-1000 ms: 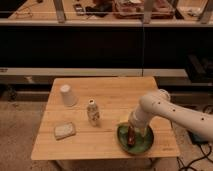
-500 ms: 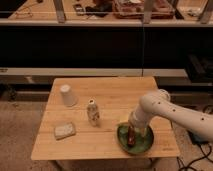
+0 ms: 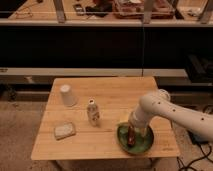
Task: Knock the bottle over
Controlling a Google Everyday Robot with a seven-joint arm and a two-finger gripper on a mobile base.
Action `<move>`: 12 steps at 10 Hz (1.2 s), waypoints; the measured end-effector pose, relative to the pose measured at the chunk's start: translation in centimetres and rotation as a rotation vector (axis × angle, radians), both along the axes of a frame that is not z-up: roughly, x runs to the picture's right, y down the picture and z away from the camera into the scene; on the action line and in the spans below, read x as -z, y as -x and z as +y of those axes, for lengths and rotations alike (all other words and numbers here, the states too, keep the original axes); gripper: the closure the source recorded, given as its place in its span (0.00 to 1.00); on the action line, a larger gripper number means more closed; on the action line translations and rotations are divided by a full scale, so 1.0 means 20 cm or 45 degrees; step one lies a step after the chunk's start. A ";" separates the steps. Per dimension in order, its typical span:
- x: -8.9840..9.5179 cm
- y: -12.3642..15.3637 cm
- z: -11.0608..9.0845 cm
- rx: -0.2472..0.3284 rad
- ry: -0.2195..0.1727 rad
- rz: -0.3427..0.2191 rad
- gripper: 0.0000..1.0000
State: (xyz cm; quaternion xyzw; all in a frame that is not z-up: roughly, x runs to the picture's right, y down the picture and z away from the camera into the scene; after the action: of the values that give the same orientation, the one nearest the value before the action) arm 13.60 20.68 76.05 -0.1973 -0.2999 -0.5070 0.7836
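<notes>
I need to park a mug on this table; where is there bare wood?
Bare wood: the far strip behind the cup and bottle, and the front edge between the tan sponge and green plate. Crowded: the plate's corner, where the tool hangs over the plate.

Arm (image 3: 160, 107) glossy white, fat rounded segments, bulbous elbow joint, small dark dots along forearm. Gripper (image 3: 131, 136) pale too, down over green plate (image 3: 144, 148).
</notes>
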 end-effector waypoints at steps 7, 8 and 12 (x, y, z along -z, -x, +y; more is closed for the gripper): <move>0.00 0.00 0.00 0.000 0.000 0.000 0.20; 0.00 0.00 0.00 0.000 0.000 0.000 0.20; 0.03 0.04 -0.05 0.007 -0.021 -0.038 0.29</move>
State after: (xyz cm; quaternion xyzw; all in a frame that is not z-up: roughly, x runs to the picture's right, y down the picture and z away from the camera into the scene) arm 12.75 19.63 75.41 -0.1839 -0.3069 -0.5147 0.7792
